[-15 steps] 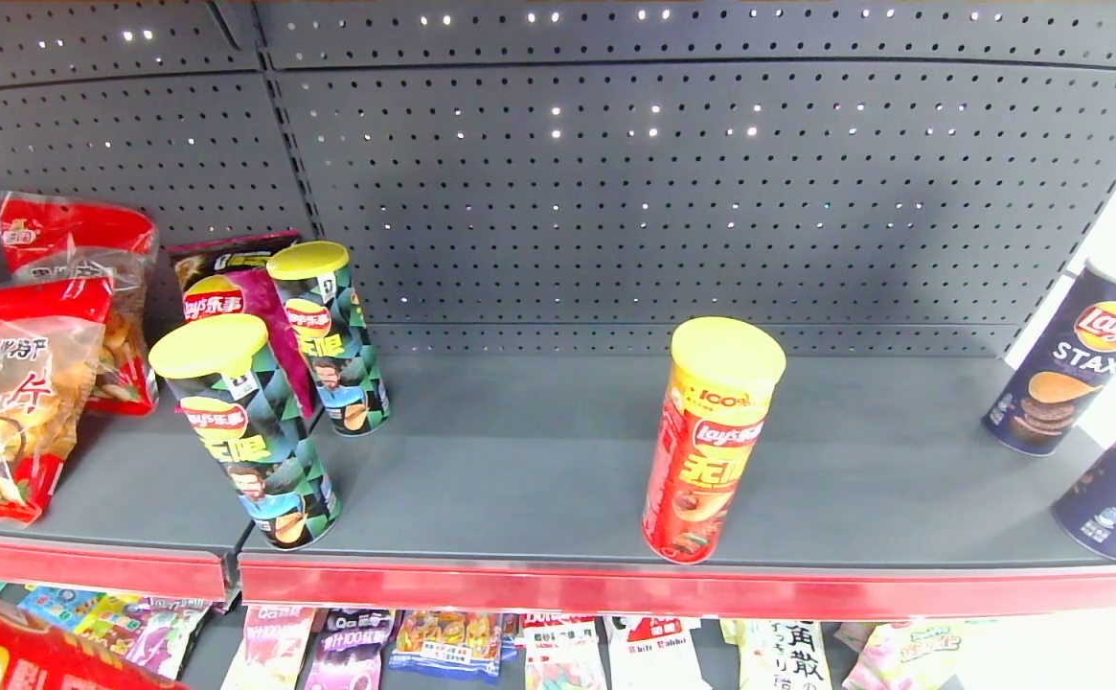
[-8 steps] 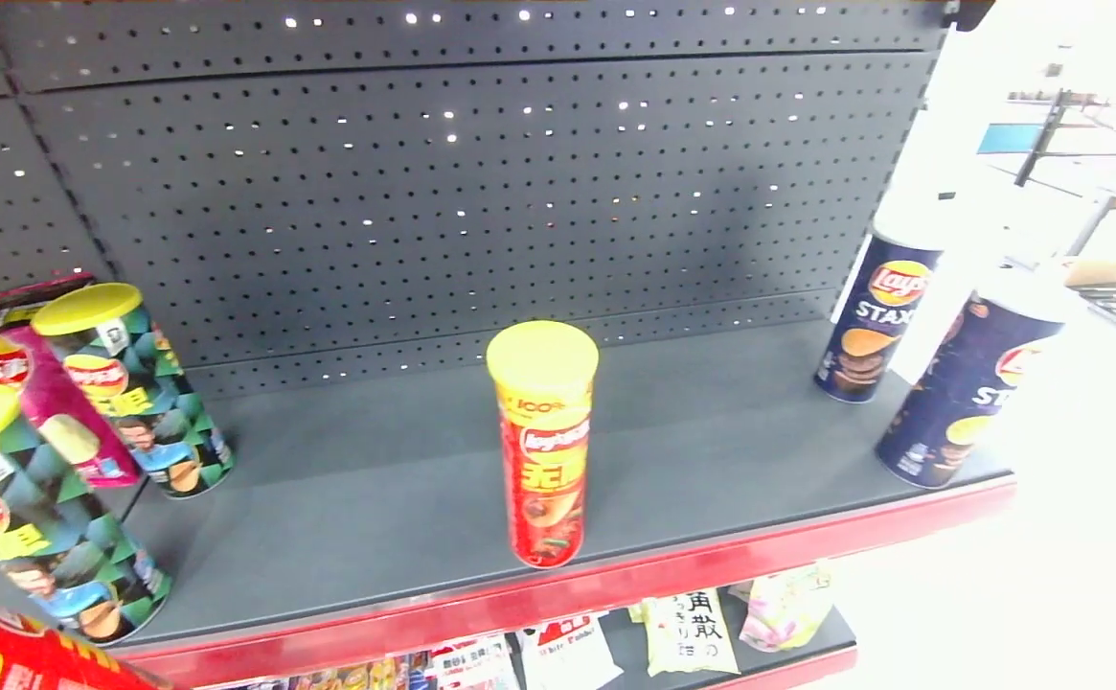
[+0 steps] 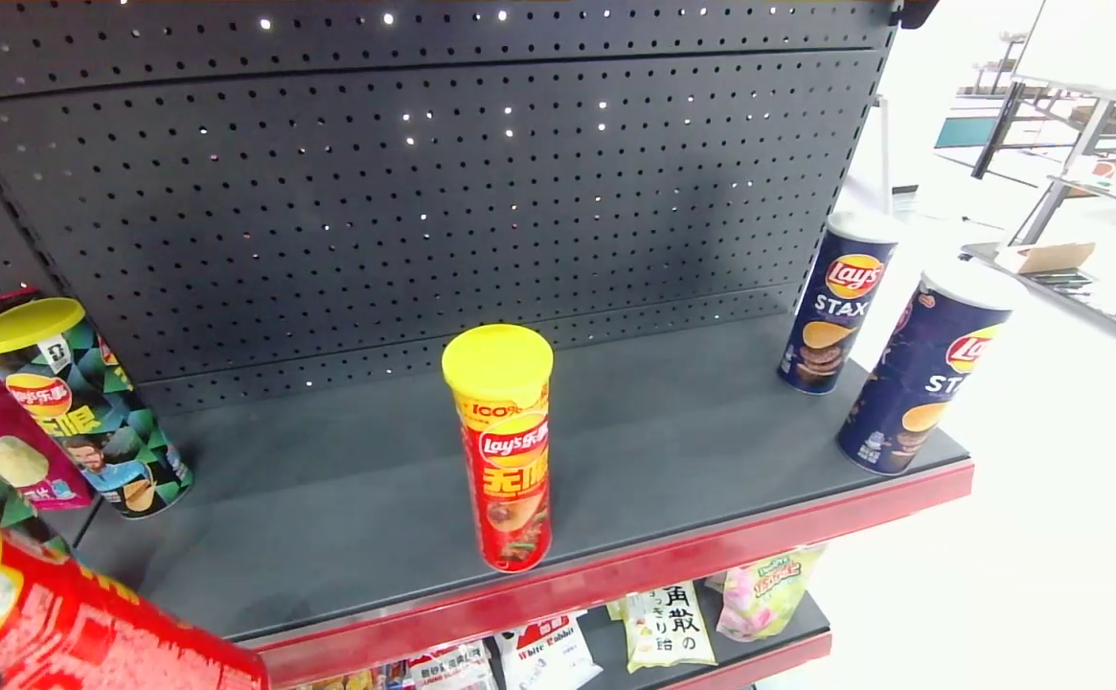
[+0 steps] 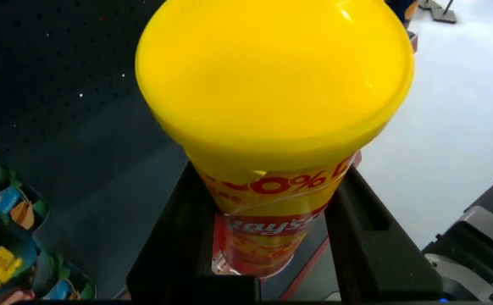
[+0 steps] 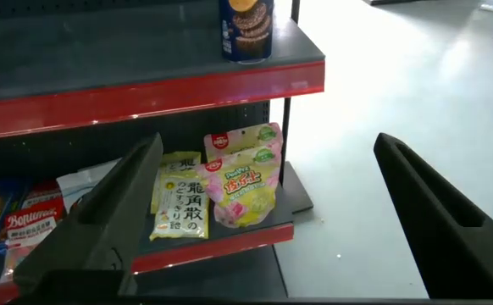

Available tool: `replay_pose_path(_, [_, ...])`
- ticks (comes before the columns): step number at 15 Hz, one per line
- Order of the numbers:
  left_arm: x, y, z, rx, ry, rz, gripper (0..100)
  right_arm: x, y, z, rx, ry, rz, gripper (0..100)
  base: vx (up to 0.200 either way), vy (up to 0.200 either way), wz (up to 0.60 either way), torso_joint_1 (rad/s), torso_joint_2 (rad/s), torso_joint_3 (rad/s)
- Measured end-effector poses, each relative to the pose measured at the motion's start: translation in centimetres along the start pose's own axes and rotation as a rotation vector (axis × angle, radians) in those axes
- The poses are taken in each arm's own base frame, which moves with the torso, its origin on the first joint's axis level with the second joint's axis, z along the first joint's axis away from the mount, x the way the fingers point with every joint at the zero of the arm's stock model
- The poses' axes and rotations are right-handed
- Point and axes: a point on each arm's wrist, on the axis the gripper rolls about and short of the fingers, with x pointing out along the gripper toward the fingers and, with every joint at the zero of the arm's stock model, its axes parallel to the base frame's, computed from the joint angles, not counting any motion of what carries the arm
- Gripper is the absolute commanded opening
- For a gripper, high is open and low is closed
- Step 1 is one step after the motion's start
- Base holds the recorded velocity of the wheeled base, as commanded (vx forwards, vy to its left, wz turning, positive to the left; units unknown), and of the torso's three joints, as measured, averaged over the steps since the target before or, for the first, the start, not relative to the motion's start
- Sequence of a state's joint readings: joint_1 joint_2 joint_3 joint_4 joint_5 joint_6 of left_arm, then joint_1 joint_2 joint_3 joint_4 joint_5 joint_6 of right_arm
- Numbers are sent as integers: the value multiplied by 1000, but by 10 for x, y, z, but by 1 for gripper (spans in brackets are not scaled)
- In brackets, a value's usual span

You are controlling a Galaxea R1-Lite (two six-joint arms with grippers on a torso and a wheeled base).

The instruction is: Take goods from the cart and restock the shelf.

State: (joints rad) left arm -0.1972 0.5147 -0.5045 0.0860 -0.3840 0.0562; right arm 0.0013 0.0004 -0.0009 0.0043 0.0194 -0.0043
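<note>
In the left wrist view the yellow-lidded can (image 4: 272, 76) hides its lower body behind its own lid and the left gripper (image 4: 268, 199). The head view's corner cuts off a red package (image 3: 69, 623) (can or bag, hard to tell), and the blue can (image 5: 246, 30) loses its upper part at the right wrist picture's edge.

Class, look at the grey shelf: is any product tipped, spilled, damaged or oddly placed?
Nothing stands out. The red can, the green can, the rear blue can and the front blue can all stand upright on the shelf, undamaged, nothing spilled. The left gripper holds a yellow-lidded can, not yet shelved.
</note>
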Motion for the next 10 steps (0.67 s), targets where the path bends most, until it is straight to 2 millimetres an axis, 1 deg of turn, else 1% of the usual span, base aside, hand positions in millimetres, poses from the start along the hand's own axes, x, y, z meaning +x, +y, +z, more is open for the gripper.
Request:
replay_pose_path(1, [9,4,6,2,-11,1,0,0,0,0,0,0,0,100,0,0,0,0,0,0])
replay_pose_path(3, [35,15,16,4,-12,2,0,0,0,0,0,0,0,100,0,0,0,0,0,0])
replay_pose_path(6, [71,30,27,-13,35,3,0,0,0,0,0,0,0,100,0,0,0,0,0,0])
replay_pose_path(8, [93,40,34,-26,70,15,0,0,0,0,0,0,0,100,0,0,0,0,0,0])
replay_pose_path(10, [111,47,38,-34,99,18,0,0,0,0,0,0,0,100,0,0,0,0,0,0])
